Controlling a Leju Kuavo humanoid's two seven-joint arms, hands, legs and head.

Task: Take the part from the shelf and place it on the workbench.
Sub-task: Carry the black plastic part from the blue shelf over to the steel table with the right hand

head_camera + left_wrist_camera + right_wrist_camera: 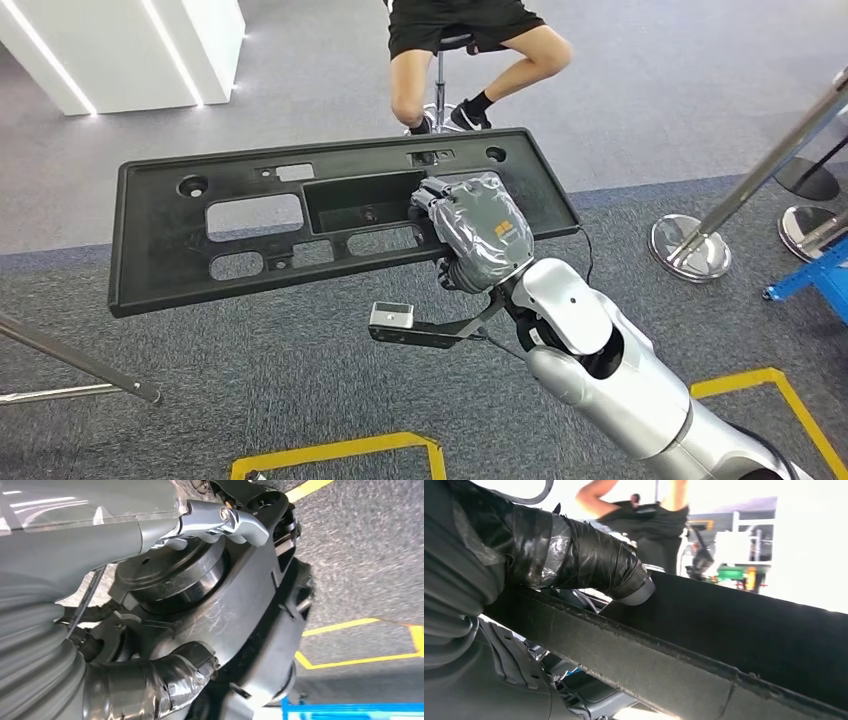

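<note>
1. On the far left of our head view stand a white block and a thin dark rod slanting across the grey carpet. Neither touches what we carry.
2. The part, a long black panel with cut-outs, hangs in the air above the carpet. Its long axis runs from our left to our right, with the left end a little lower and nearer to us than the right.
3. Our right hand grips the part at its near edge, right of the middle, so most of the panel's length stretches away to the left of the hold. In the right wrist view a taped finger presses over the part's rim.
4. We judge that this off-centre hold is what the placing turns on: the long left end will lead any swing and want to sag.
5. Our left hand appears in its wrist view close to dark parts of our own body. We cannot tell whether its fingers are apart or together.
6. Behind the part a person sits on a stool. To the right are chrome posts, and yellow floor lines. We see no workbench, so we judge the carry unfinished.
</note>
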